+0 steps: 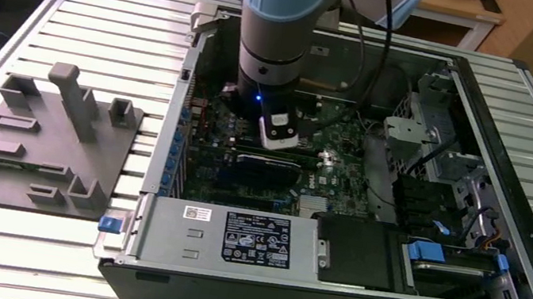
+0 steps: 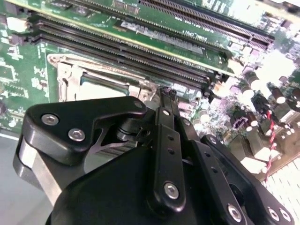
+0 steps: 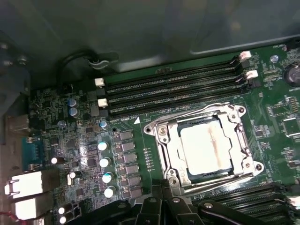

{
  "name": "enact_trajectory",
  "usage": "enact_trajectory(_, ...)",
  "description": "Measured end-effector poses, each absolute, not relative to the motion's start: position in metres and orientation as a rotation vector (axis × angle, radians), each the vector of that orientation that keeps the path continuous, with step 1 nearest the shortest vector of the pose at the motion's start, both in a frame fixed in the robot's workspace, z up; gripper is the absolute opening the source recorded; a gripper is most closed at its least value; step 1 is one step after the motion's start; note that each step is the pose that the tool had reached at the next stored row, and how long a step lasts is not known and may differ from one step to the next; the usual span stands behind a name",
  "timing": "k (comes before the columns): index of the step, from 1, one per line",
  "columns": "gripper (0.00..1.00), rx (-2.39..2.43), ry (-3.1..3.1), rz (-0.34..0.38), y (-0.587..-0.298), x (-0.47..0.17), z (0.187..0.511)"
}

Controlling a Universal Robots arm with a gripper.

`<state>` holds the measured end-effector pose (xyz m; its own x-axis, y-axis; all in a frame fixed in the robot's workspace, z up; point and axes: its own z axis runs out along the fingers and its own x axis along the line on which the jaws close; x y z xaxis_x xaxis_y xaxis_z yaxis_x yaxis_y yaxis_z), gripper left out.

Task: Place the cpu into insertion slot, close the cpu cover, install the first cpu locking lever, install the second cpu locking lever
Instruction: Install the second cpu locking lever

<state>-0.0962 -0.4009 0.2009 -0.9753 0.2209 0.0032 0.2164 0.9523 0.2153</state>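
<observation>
The cpu [image 3: 206,143], a pale silvery square, lies in the socket on the green motherboard [image 1: 331,180]. The cpu cover [image 3: 169,157], a silvery frame plate, lies flat around it. Thin metal levers run along two sides of the socket; I cannot tell whether they are hooked. My gripper [image 3: 161,190] is shut, its black tips together at the socket's corner with nothing visibly between them. In the second wrist view the gripper [image 2: 161,93] reaches the socket frame [image 2: 70,75]. In the exterior view the gripper [image 1: 280,134] hangs low inside the open computer case.
Black memory slots [image 3: 173,89] run alongside the socket, and capacitors [image 3: 105,161] stand beside it. The case wall [image 1: 185,88] is close on the exterior view's left. A power supply [image 1: 231,236] and drive bays [image 1: 453,259] fill the front. A grey fixture plate [image 1: 41,154] lies on the table.
</observation>
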Motion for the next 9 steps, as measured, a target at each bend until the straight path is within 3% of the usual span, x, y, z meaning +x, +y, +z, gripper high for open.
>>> enact_trajectory(9,0.1,0.345,3.083,0.333,-0.401,-0.096,0.226)
